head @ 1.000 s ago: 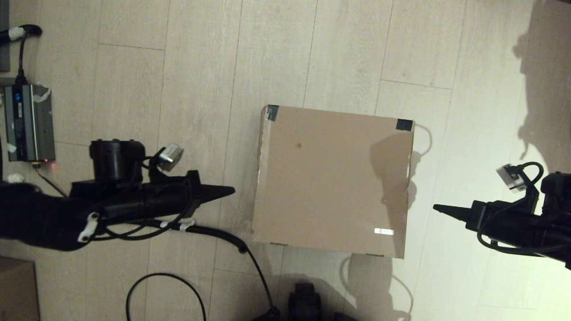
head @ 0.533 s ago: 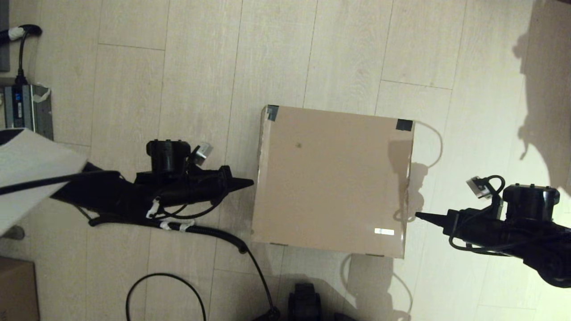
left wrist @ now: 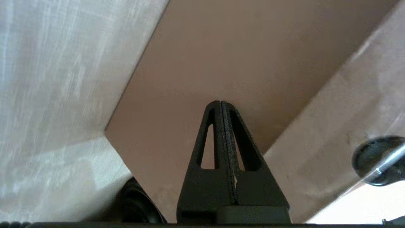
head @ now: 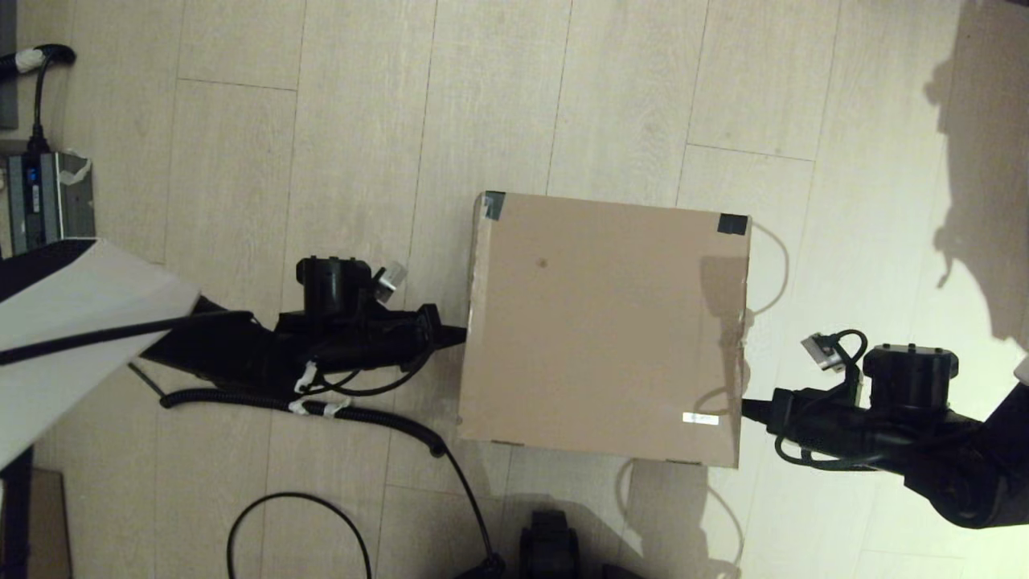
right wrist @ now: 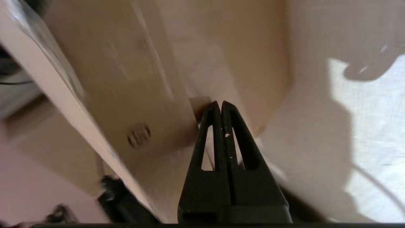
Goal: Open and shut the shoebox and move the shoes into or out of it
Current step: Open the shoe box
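Matte black arms, both. Left gripper (left wrist: 221,104) and right gripper (right wrist: 221,104): tapered black fingers with triangular cut-outs. Cylindrical black wrist housings, small silvery connector plugs, looped black cables, coiled cord with white ties, white shell panel (head: 72,322).

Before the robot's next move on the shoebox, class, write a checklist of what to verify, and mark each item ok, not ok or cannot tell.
1. Shoebox lid shut flat: ok.
2. Left gripper at the box's left side wall, fingers closed to a wedge: ok.
3. Right gripper at the right side wall near the front corner, closed: ok.
4. Either tip under the lid edge: cannot tell.
5. Coiled cable on the floor clear of the box: ok.
6. Shoes inside: cannot tell, lid hides them.
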You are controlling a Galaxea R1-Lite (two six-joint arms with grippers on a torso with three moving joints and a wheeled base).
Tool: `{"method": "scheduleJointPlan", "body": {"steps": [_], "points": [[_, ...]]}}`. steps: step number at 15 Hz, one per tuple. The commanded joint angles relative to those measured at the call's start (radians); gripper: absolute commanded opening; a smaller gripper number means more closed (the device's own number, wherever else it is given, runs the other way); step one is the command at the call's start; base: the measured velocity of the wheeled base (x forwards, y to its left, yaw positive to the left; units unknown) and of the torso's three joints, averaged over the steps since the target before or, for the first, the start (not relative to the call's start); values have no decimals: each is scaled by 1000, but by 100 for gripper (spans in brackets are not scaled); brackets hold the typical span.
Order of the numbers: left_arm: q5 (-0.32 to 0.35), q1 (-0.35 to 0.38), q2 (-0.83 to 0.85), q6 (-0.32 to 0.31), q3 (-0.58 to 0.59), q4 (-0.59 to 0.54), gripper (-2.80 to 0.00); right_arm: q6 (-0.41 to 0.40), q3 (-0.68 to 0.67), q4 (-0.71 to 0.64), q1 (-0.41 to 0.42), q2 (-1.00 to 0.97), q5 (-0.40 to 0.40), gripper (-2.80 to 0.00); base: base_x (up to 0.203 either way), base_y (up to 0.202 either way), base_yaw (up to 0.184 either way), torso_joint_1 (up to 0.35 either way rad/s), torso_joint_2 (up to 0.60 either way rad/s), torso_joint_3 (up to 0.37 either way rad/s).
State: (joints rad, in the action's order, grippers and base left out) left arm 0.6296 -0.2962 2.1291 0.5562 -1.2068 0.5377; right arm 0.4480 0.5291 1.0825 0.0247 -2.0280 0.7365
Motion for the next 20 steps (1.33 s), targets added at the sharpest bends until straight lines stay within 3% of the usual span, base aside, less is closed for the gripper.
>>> {"method": "scheduleJointPlan", "body": {"steps": [1, 13, 18, 20], "points": [[4, -4, -46, 5, 32, 4, -280, 19, -4, 7, -5, 34, 17, -280, 0, 0, 0, 0, 0, 0], [4, -14, -294, 8, 227, 1, -280, 87, -142, -26, -5, 316, 17, -280, 0, 0, 0, 0, 0, 0], [4, -14, -362, 11, 195, -33, -280, 105, -45, -209, -3, 483, 14, -280, 0, 0, 0, 0, 0, 0], [4, -16, -381, 43, 179, -32, -280, 159, 13, -258, -3, 542, 12, -280, 0, 0, 0, 0, 0, 0]]}}
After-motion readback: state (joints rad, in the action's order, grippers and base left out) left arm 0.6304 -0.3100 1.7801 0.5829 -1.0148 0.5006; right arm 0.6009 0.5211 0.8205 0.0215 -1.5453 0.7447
